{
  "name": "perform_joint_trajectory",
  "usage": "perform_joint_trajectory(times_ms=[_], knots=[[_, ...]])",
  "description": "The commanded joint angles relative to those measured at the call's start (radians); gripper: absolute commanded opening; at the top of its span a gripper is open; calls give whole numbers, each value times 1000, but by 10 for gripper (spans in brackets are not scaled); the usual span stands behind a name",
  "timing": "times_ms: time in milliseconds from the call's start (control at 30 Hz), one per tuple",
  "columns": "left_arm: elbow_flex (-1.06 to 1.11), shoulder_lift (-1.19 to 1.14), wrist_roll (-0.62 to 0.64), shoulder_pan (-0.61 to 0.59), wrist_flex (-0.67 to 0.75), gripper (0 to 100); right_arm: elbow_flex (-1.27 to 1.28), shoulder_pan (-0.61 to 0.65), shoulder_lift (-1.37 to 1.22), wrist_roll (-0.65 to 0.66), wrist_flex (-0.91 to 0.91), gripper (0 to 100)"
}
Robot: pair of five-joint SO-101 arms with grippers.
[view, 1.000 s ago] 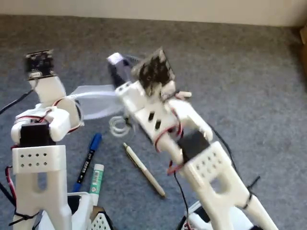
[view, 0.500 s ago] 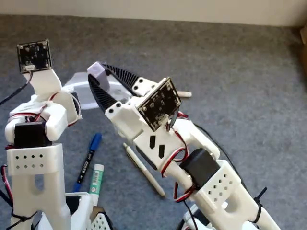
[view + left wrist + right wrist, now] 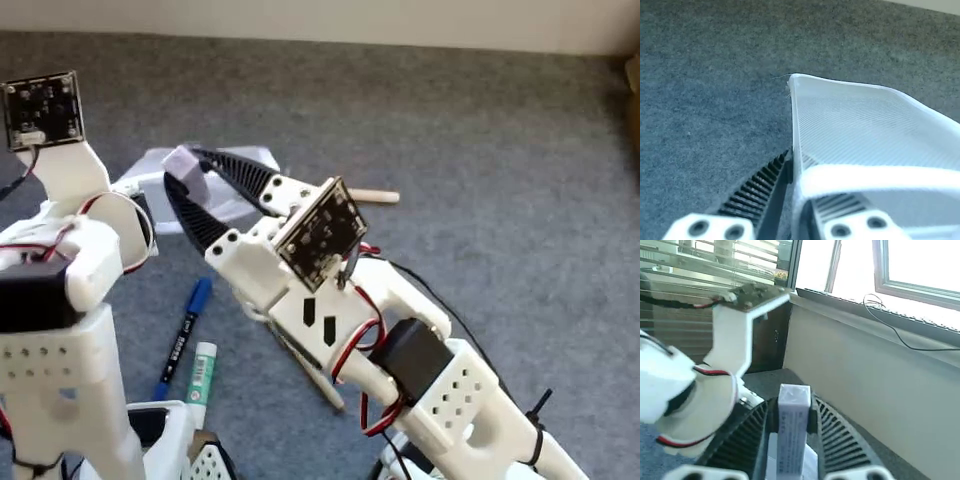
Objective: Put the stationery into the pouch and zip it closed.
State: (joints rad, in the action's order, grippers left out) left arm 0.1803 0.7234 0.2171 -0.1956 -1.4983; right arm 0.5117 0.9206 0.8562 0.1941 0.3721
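My right gripper (image 3: pixel 180 170) is raised over the carpet, shut on a small pale lavender eraser block (image 3: pixel 188 160). In the right wrist view that eraser (image 3: pixel 792 440) stands upright between the black ribbed fingers (image 3: pixel 832 430). Just below and behind it lies the translucent mesh pouch (image 3: pixel 145 175). My left gripper (image 3: pixel 797 165) is shut on the pouch (image 3: pixel 865 125) at its rim, holding one end up. On the carpet lie a blue marker (image 3: pixel 185 330), a green-and-white glue stick (image 3: pixel 203 372) and a beige pen (image 3: pixel 305 365), partly hidden under the right arm.
A short wooden stick (image 3: pixel 375 196) lies on the grey carpet (image 3: pixel 500 150) to the right of the right arm. The left arm (image 3: pixel 690 390) stands close beside the right gripper. A pale wall runs along the far edge.
The right arm has swung left and up with the eraser, its fingers now over the pouch. The left arm has shifted left and lifted.
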Motion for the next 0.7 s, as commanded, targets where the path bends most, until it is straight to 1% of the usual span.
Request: perform_joint_trajectory(times_ms=[0,133,267,367,500,667], knots=[[-59,-99,12,-12,0,10,-58,28,41,-5,-21,4],[-105,-219,11,-12,-15,10,-53,27,30,-2,-24,4],[-180,-288,11,-12,-66,10,-53,15,30,-2,-24,4],[-211,-311,11,-12,-86,10,-51,-33,19,-2,-28,4],[-208,-318,11,-12,-81,10,-51,-108,-61,-2,-104,4],[-209,-318,11,-12,-78,10,-50,-113,-148,-3,-122,4]])
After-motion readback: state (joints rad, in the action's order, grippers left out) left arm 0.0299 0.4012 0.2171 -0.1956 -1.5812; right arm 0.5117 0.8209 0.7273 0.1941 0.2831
